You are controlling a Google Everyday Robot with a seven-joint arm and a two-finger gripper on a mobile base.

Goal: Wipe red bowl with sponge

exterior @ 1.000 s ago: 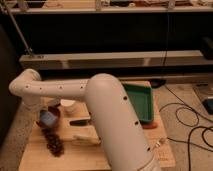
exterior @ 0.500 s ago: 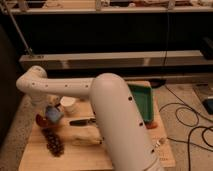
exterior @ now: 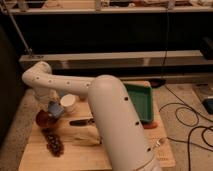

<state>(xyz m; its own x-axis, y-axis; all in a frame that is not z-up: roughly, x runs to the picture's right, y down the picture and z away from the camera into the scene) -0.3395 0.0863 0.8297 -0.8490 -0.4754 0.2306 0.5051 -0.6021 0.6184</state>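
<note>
The red bowl (exterior: 44, 119) sits on the wooden table (exterior: 115, 152) near its left edge. My gripper (exterior: 53, 108) hangs at the end of the white arm, just above the bowl's right rim. It is shut on the light-blue sponge (exterior: 54, 109). The sponge is at the bowl's upper right edge, between the bowl and a white cup (exterior: 68, 103). The arm hides part of the table's middle.
A green rectangular tray (exterior: 143, 102) lies at the right of the table. A dark utensil (exterior: 80, 121) lies right of the bowl. A dark clustered object (exterior: 54, 143) lies in front of the bowl. Cables (exterior: 192, 117) run over the floor on the right.
The gripper with the sponge has moved to the right, from over the bowl to its right rim. More of the bowl shows now.
</note>
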